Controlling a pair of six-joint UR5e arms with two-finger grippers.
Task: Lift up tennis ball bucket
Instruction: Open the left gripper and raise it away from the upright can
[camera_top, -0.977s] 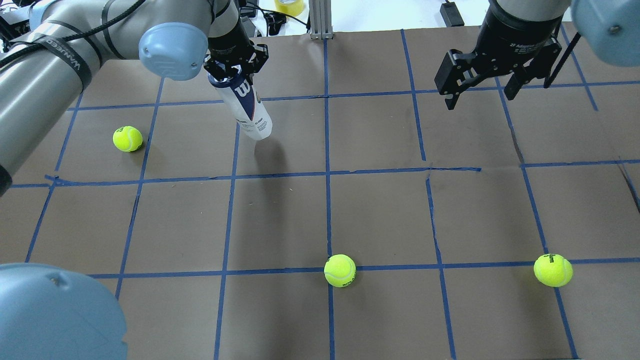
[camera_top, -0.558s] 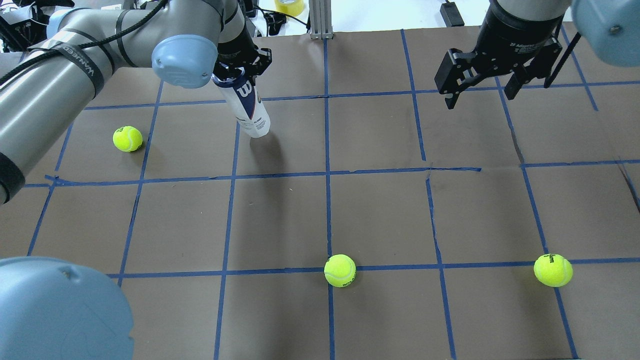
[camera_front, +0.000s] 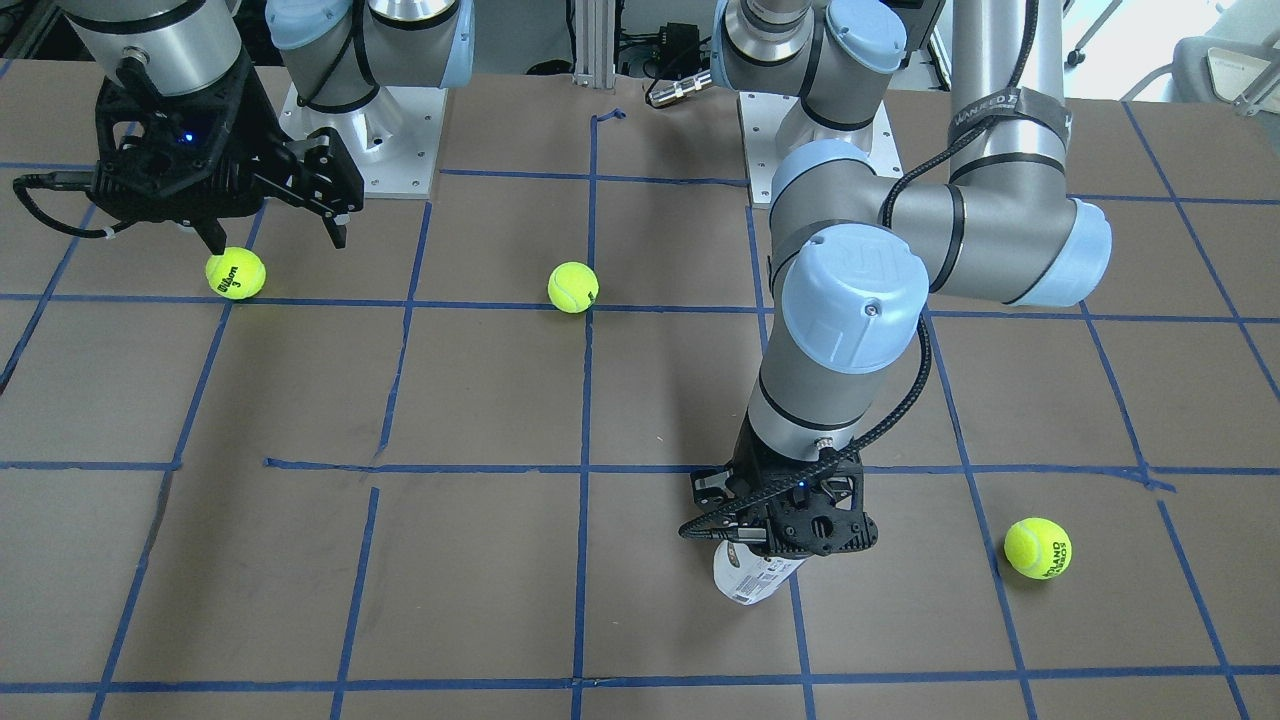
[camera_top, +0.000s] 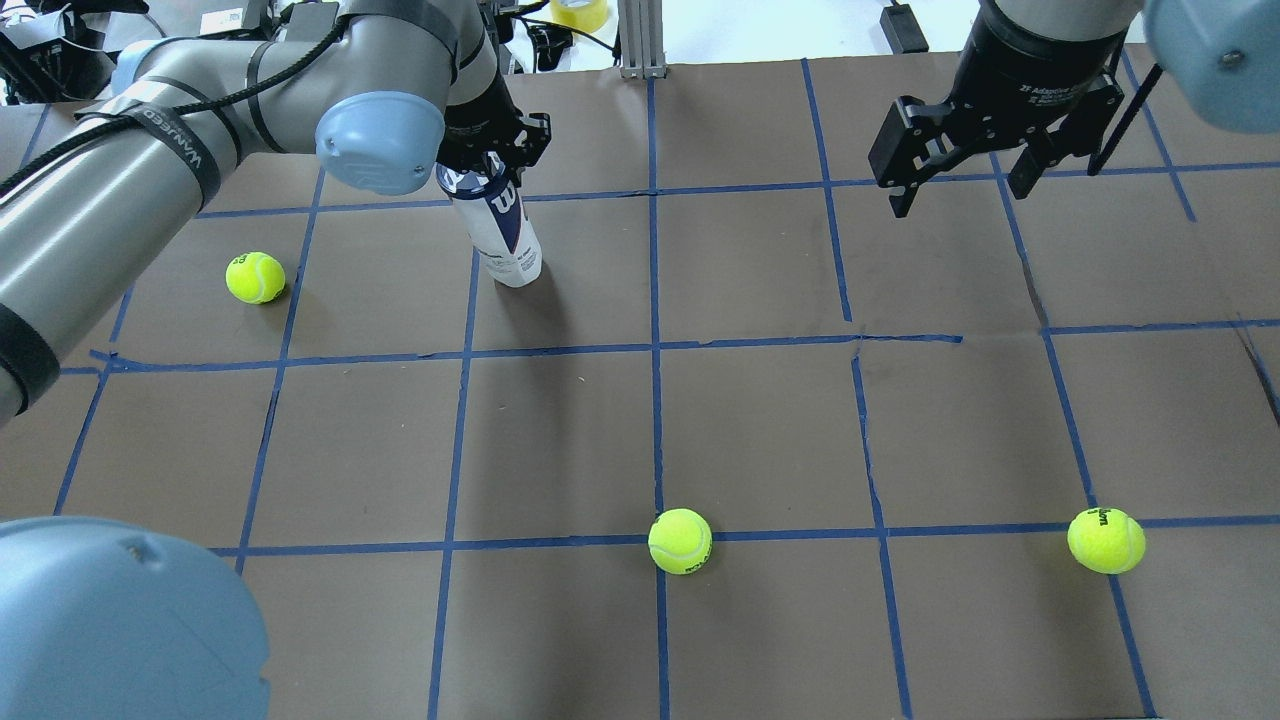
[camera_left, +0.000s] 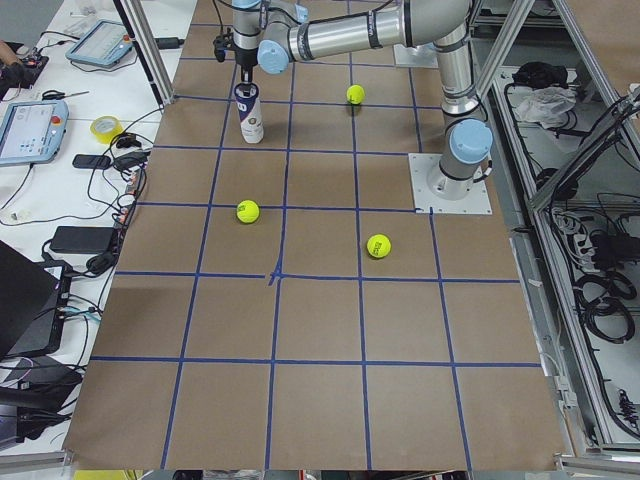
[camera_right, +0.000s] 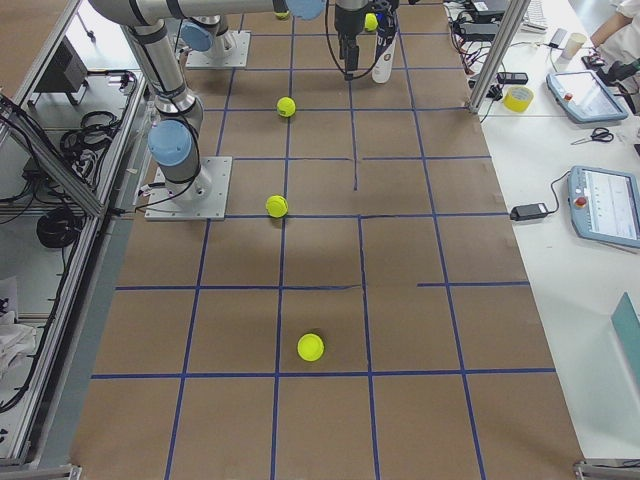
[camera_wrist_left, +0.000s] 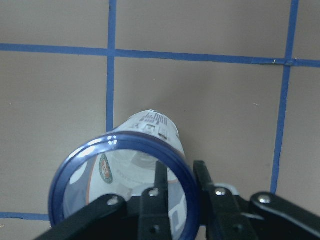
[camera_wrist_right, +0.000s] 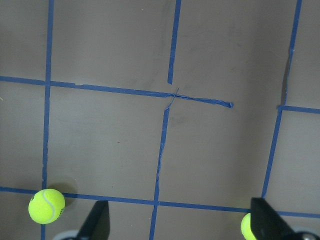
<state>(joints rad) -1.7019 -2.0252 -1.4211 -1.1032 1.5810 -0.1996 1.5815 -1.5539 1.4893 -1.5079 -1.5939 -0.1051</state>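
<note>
3 fuzzy yellow-green spheres, the left ball (camera_top: 255, 277), near ball (camera_top: 680, 541) and right ball (camera_top: 1106, 540), lie apart from the slim can (camera_top: 505, 235), about upright at the far left of the brown-paper, blue-taped table (camera_top: 760, 430), its blue rim being let go by the left gripper (camera_top: 490, 158), while the right gripper (camera_top: 962, 197) hangs spread and empty far right.

The tennis ball bucket (camera_top: 500, 228) is white with dark print, navy band, white W, dark blue rim. Yellow-green tennis balls (camera_top: 680, 541), brown table (camera_top: 760, 430) with blue tape grid. My left claw (camera_top: 492, 158) and right claw (camera_top: 962, 195) are black.
</note>
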